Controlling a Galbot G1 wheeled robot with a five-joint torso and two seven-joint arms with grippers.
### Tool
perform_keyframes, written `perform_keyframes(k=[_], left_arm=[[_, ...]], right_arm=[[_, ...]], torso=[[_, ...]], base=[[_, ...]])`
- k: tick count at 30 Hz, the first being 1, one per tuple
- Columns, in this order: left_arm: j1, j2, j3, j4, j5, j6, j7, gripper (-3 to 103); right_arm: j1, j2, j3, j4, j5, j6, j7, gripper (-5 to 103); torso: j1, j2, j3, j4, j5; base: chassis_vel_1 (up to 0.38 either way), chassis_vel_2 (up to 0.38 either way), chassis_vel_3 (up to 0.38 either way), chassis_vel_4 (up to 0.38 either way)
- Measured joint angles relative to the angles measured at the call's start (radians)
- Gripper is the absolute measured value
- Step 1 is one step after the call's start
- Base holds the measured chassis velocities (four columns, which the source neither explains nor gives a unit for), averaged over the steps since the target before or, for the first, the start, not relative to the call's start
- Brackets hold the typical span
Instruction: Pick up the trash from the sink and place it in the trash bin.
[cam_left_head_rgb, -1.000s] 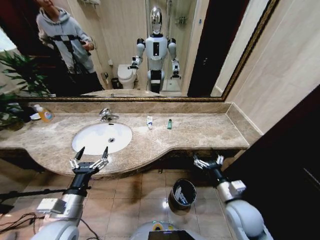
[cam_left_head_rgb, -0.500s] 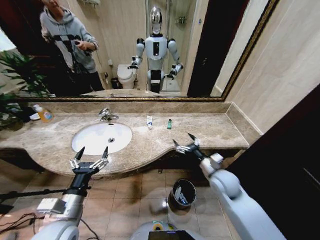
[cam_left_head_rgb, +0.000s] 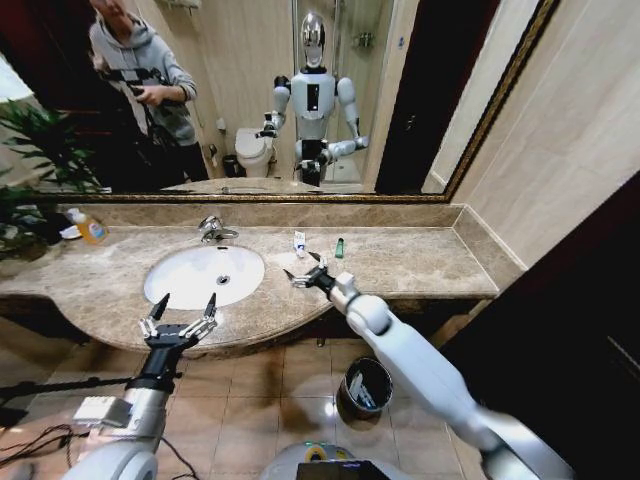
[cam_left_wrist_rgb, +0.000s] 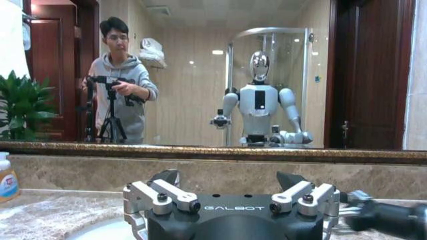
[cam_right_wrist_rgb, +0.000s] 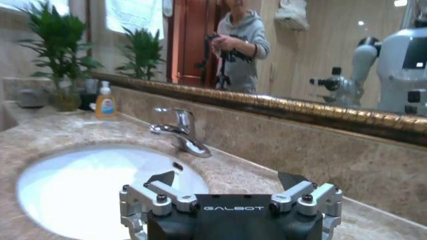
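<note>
Fingers on both of your grippers are spread wide, with nothing between them. Your right gripper (cam_left_head_rgb: 306, 272) reaches out over the counter (cam_left_head_rgb: 420, 262), just right of the sink (cam_left_head_rgb: 204, 275), its arm stretching back toward 5 o'clock. From its wrist camera you see the basin (cam_right_wrist_rgb: 80, 185) and the faucet (cam_right_wrist_rgb: 179, 131) ahead of the parted fingers (cam_right_wrist_rgb: 160, 179). Your left gripper (cam_left_head_rgb: 181, 318) hovers at the counter's front edge, at 6 o'clock from the sink. Two pieces of trash lie on the counter at 12 o'clock from the right gripper: a white-and-blue tube (cam_left_head_rgb: 299, 243) and, just to its right, a tiny green bottle (cam_left_head_rgb: 339, 247). On the floor at 5 o'clock from the right gripper stands the bin (cam_left_head_rgb: 363, 390), with something pale inside.
</note>
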Motion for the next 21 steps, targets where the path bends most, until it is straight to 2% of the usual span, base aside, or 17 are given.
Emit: perform_keyframes(k=[7, 8, 12, 16, 21], left_arm=[[0.0, 0.0, 0.0, 0.0, 0.0, 0.0, 0.0, 100], [0.0, 0.0, 0.0, 0.0, 0.0, 0.0, 0.0, 100], [0.0, 0.0, 0.0, 0.0, 0.0, 0.0, 0.0, 100], [0.0, 0.0, 0.0, 0.0, 0.0, 0.0, 0.0, 100], [0.0, 0.0, 0.0, 0.0, 0.0, 0.0, 0.0, 100]], right_arm=[[0.104, 0.145, -0.008, -0.231, -0.041, 0.025, 0.047, 100], [0.104, 0.145, -0.008, -0.231, -0.041, 0.025, 0.047, 100], [0.139, 0.216, 0.025, -0.355, -0.087, 0.042, 0.062, 100], [0.154, 0.256, 0.068, -0.437, -0.118, 0.056, 0.06, 100], [0.156, 0.264, 0.084, -0.488, -0.139, 0.063, 0.05, 100]], torso=[[0.0, 0.0, 0.0, 0.0, -0.0003], [0.0, 0.0, 0.0, 0.0, -0.0003], [0.0, 0.0, 0.0, 0.0, -0.0002], [0.0, 0.0, 0.0, 0.0, 0.0], [0.0, 0.0, 0.0, -0.0001, 0.0002]], base=[[0.0, 0.0, 0.0, 0.0], [0.0, 0.0, 0.0, 0.0], [0.0, 0.0, 0.0, 0.0], [0.0, 0.0, 0.0, 0.0], [0.0, 0.0, 0.0, 0.0]])
